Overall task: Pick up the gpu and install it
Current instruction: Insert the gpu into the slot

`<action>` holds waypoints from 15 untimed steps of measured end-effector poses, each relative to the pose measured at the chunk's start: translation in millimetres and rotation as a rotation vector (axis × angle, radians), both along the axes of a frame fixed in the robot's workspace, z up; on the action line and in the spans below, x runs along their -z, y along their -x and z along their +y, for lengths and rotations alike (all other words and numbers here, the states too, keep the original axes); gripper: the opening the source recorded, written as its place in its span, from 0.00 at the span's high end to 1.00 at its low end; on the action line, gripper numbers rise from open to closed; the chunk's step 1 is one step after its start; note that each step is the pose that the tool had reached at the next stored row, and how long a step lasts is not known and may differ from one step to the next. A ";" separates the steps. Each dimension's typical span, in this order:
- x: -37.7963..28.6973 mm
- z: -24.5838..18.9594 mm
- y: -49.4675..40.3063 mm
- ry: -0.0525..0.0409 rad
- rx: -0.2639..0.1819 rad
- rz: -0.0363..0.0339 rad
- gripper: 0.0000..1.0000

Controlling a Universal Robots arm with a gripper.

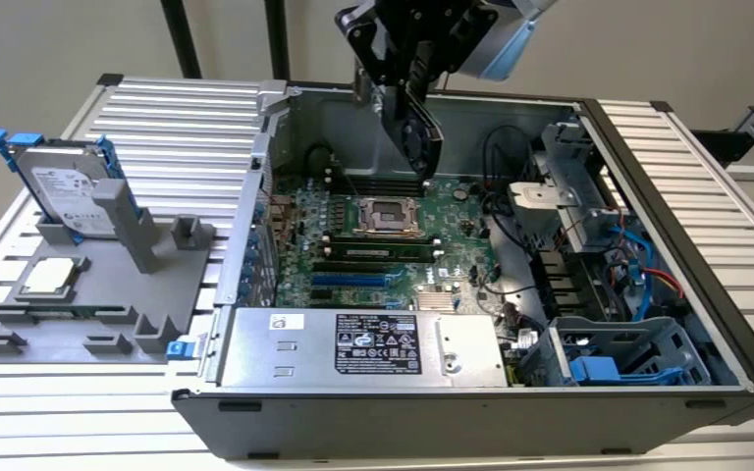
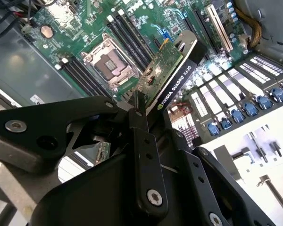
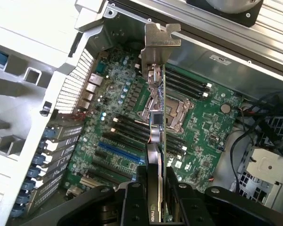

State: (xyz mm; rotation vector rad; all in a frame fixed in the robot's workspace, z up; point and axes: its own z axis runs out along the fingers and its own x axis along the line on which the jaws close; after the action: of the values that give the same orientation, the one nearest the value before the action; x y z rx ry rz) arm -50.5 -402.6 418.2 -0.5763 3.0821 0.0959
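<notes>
In the exterior view, the arm reaches straight down over the open case [image 1: 456, 424]. Its gripper [image 1: 401, 90] is clamped on the gpu [image 1: 416, 137], which hangs on edge above the motherboard [image 1: 350, 250].

In the second wrist view, the fingers [image 2: 144, 155] pinch the card's near end, and the gpu [image 2: 172, 70] is tilted over the motherboard [image 2: 108, 33].

In the first wrist view, the gpu [image 3: 159, 127] is seen edge-on above the motherboard [image 3: 207, 127], with its bracket [image 3: 159, 42] at the end away from the gripper [image 3: 155, 193].

Black jointed fingers [image 2: 140, 141] with silver screw heads, pale blue-grey wrist housing [image 1: 511, 41]
</notes>
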 end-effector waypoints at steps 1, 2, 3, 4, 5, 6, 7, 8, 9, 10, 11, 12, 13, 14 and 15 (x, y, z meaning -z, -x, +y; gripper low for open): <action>0.0 0.0 0.0 0.0000 -0.004 0.0000 1.00; 0.0 0.0 0.0 0.0000 -0.008 0.0000 1.00; 0.0 0.0 0.0 0.0001 -0.013 0.0000 1.00; 0.0 0.0 0.0 0.0000 -0.017 0.0000 1.00; 0.0 0.0 0.0 0.0000 -0.022 0.0000 1.00; 0.0 0.0 0.0 -0.0001 -0.026 0.0000 1.00; 0.0 0.0 0.0 -0.0001 -0.030 0.0000 1.00; 0.0 0.0 0.0 0.0000 -0.035 0.0000 1.00; 0.0 0.0 0.0 -0.0001 -0.039 0.0000 1.00; 0.1 0.0 0.0 -0.0001 -0.044 -0.0001 1.00; 0.1 0.0 0.0 -0.0001 -0.049 -0.0001 1.00; 0.0 0.0 0.0 0.0000 -0.054 0.0000 1.00; 0.0 0.0 0.0 0.0000 -0.058 0.0000 1.00; 0.0 0.0 0.0 -0.0001 -0.063 -0.0001 1.00; 0.0 0.0 0.0 -0.0001 -0.068 0.0000 1.00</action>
State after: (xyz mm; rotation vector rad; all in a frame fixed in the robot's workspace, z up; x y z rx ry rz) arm -50.5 -402.6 418.2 -0.6817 3.0626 0.0962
